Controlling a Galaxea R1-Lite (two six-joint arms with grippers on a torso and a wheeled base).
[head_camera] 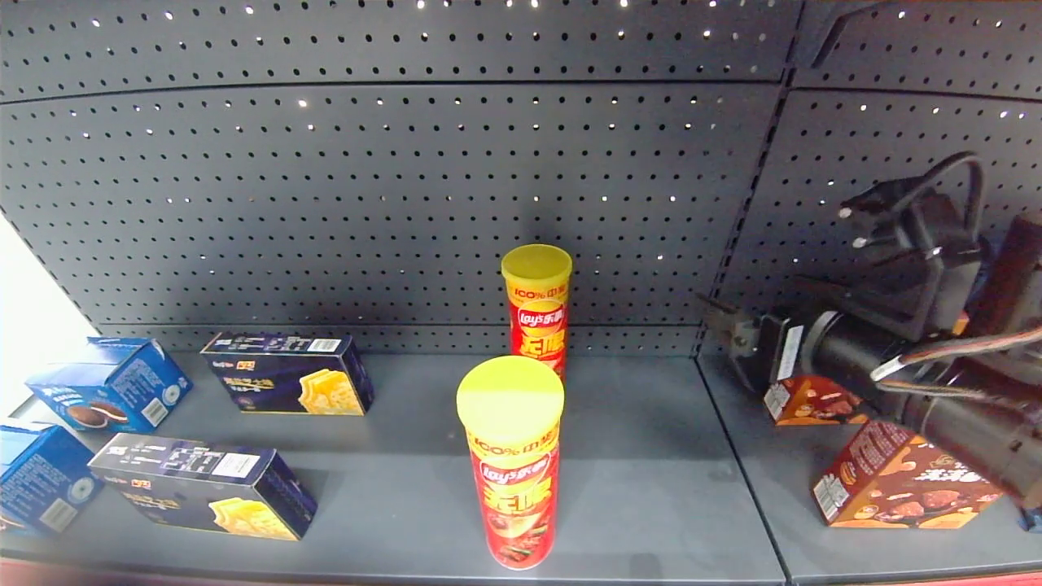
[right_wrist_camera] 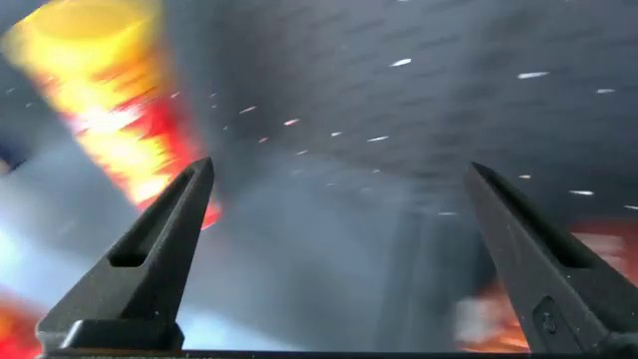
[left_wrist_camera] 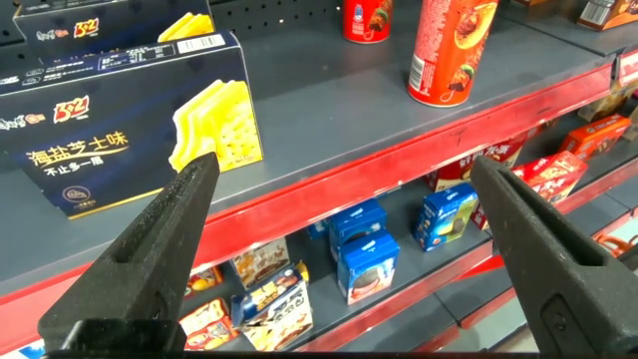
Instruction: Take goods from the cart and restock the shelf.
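can (right_wrist_camera: 110,120) is being shown apart from right claw (right_wrist_camera: 339,168), untouched | right claw is being held wide open, empty | left claw (left_wrist_camera: 344,162) likewise, before shelf (left_wrist_camera: 319,90) edge

The head view is dim: pinpricks of light shine through the pegboard (head_camera: 366,187), white glare burns past the left end of the shelf (head_camera: 651,456), and straight lines bow. Motion blur smears the right wrist view, the can (right_wrist_camera: 110,110) a streak; the left wrist view is evenly lit.

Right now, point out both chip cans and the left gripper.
front chip can (head_camera: 514,488), head view, red body
rear chip can (head_camera: 536,263), head view, yellow lid
left gripper (left_wrist_camera: 341,165), left wrist view, between fingertips
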